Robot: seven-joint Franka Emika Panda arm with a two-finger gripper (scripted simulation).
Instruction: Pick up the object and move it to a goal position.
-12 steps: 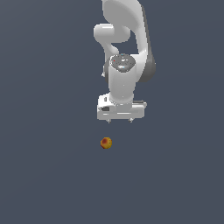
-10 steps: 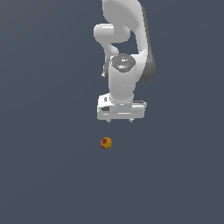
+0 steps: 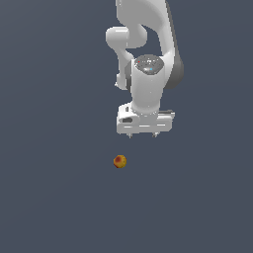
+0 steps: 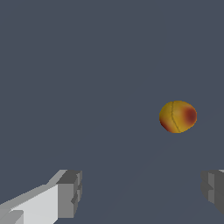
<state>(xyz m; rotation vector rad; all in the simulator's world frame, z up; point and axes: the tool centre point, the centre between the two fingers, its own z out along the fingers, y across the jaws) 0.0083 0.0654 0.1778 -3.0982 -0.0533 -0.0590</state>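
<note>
The object is a small yellow-orange ball with dark red patches point(image 3: 119, 161). It lies on the plain grey floor in the exterior view, below the gripper and toward the exterior view's left. My white gripper point(image 3: 142, 134) hangs above it, pointing down, apart from the ball. In the wrist view the ball point(image 4: 177, 116) lies beyond the fingertips point(image 4: 70, 192), outside the gap between them. The gripper point(image 4: 142, 192) is open wide and empty.
The grey floor point(image 3: 49, 197) stretches flat on all sides of the ball. The white arm point(image 3: 148, 59) rises from the gripper toward the top of the exterior view.
</note>
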